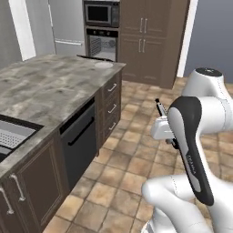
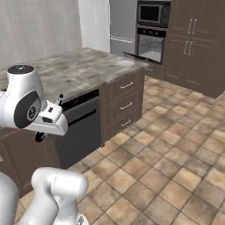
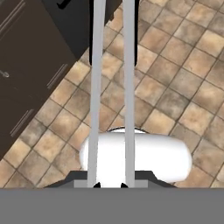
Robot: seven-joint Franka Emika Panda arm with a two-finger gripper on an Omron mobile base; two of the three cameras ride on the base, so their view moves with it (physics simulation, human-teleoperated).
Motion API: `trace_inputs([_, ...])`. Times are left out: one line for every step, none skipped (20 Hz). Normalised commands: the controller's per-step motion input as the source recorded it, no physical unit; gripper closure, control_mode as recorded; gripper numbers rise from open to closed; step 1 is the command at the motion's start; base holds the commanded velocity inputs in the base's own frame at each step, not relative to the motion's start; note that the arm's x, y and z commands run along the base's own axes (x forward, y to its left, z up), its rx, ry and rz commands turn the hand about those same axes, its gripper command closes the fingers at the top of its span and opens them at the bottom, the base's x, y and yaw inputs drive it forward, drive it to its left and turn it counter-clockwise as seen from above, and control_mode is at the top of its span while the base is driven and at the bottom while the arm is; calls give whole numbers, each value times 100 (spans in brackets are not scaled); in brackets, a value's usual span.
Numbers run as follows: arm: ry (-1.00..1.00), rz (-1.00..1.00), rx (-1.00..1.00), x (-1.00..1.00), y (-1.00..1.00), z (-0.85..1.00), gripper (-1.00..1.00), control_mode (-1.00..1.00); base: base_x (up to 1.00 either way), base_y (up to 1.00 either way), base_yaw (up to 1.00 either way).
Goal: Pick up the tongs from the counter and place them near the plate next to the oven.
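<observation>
1. Claw (image 3: 109,185) pressed shut on the tongs (image 3: 111,87); the two silver arms run up the hand view, black ends at the top.
2. Tongs held in the air over the tile floor (image 3: 175,87), off the worktop (image 1: 50,86).
3. Plate (image 1: 103,65) sits at the worktop's far corner, near the oven (image 1: 101,43).
4. Sink (image 1: 13,134) at the worktop's near end.

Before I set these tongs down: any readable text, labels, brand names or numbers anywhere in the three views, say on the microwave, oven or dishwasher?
No readable text in any view.
Microwave: no legible brand or digits on its front.
Oven: no markings readable.
Dishwasher: plain black front, no label.
Tongs, held in the shut gripper: bare metal arms, no stamp visible.
Plate on the counter: unmarked.
</observation>
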Motion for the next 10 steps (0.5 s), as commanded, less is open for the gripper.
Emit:
trace_inputs([0,0,0,0,0,0,100,100,100,-100,21])
trace_inputs([0,0,0,0,0,0,100,100,100,-100,27])
trace_inputs([0,0,0,0,0,0,100,100,100,-100,32])
trace_inputs([0,0,0,0,0,0,100,100,100,-100,38])
trace_inputs([0,0,0,0,0,0,100,100,100,-100,40])
trace_inputs([0,0,0,0,0,0,100,100,100,-100,40])
trace_inputs([0,0,0,0,0,0,100,100,100,-100,39])
trace_inputs([0,0,0,0,0,0,100,100,100,-100,38])
trace_inputs([0,0,0,0,0,0,100,100,100,-100,37])
trace_inputs([0,0,0,0,0,0,100,100,100,-100,37])
